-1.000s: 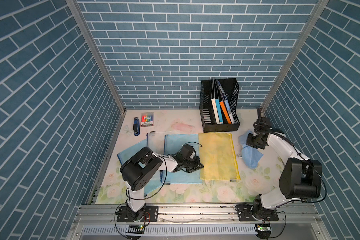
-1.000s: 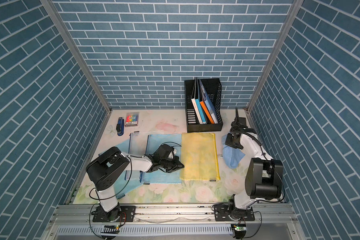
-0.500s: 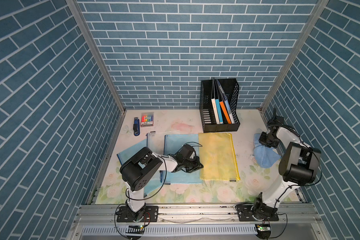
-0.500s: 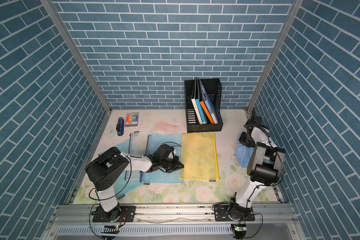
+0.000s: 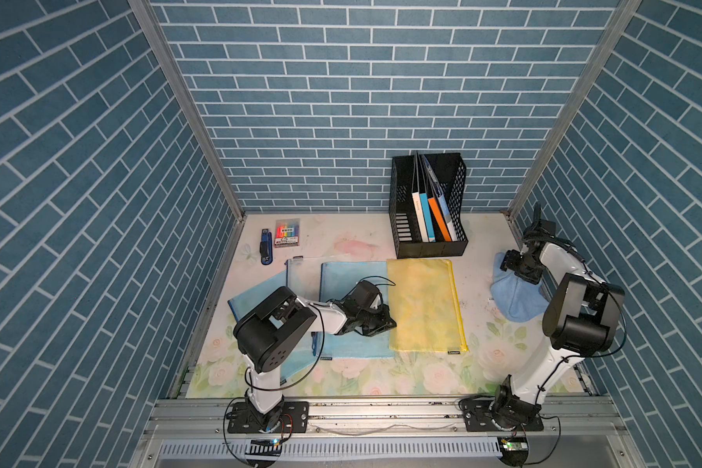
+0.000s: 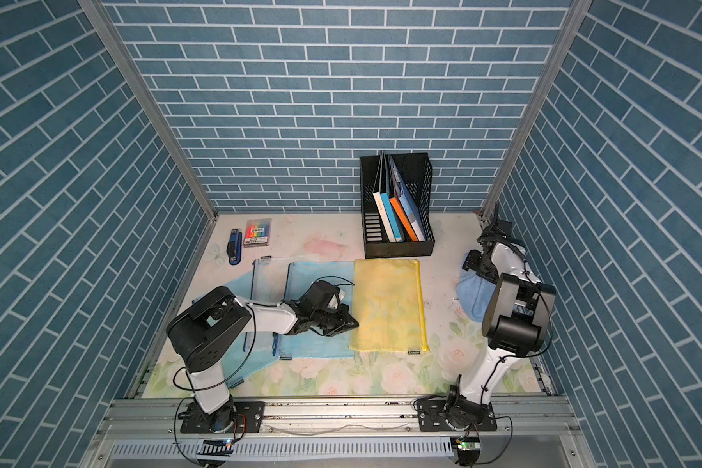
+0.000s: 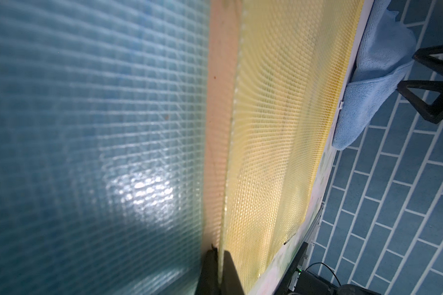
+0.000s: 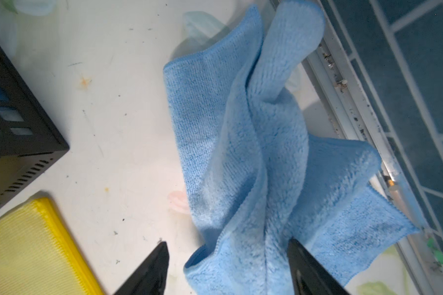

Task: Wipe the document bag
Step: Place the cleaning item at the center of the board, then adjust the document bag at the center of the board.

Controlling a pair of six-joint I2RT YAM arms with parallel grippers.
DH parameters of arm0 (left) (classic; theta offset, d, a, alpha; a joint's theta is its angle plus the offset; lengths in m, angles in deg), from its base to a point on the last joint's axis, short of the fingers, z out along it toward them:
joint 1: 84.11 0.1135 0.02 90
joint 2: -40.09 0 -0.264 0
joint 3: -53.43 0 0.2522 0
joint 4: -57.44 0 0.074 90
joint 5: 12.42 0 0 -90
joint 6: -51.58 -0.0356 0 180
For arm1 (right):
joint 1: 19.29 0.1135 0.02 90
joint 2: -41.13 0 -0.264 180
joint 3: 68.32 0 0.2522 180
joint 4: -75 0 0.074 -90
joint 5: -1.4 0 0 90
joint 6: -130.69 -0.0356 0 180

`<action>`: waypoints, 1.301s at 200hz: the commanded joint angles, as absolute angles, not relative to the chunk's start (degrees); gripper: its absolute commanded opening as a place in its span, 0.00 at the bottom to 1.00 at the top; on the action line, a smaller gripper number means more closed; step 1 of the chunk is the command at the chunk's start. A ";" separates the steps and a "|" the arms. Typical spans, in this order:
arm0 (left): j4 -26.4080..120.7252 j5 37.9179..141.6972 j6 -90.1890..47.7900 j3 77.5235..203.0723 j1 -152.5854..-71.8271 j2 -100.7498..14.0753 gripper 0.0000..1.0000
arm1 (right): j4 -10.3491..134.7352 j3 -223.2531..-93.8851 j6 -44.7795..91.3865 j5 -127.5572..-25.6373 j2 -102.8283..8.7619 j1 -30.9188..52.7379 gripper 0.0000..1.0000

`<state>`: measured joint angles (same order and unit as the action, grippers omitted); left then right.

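Note:
A yellow mesh document bag (image 5: 424, 304) (image 6: 388, 306) lies flat mid-table. My left gripper (image 5: 386, 320) (image 7: 219, 251) is shut on its left long edge, and the thin yellow rim shows pinched between the fingers. A crumpled blue cloth (image 5: 511, 300) (image 6: 473, 295) (image 8: 241, 153) lies by the right wall, apart from the bag. Just above the cloth's far end, my right gripper (image 5: 507, 263) (image 8: 228, 245) stands open. One fingertip is over bare table and one is over the cloth, gripping nothing.
Light-blue mesh bags (image 5: 349, 283) lie overlapped left of the yellow one, under my left arm. A black file rack (image 5: 428, 210) with folders stands behind the bag. A blue stapler (image 5: 265, 252) and a marker pack (image 5: 287, 233) sit at the back left. The right wall rail (image 8: 356, 115) runs beside the cloth.
My right gripper carried the blue cloth away from the yellow bag toward the right wall, then opened and let it go. The left gripper has stayed put.

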<state>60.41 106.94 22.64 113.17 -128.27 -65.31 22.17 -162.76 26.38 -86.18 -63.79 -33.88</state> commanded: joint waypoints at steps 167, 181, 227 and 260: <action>19.28 81.54 -1.80 144.52 -136.09 -59.77 0.00 | 22.77 -142.42 19.29 -70.79 -41.43 -21.93 0.91; 15.19 77.78 -4.84 149.70 -137.63 -60.10 0.00 | 23.40 -142.17 18.66 -69.57 -41.56 -21.92 0.89; -0.13 67.65 -10.11 165.65 -142.07 -64.24 0.00 | 23.40 -143.28 17.75 -64.95 -42.58 -20.18 0.82; -12.41 59.38 -13.57 180.74 -145.28 -70.67 0.00 | 25.08 -140.15 16.70 -63.12 -44.59 -17.33 0.71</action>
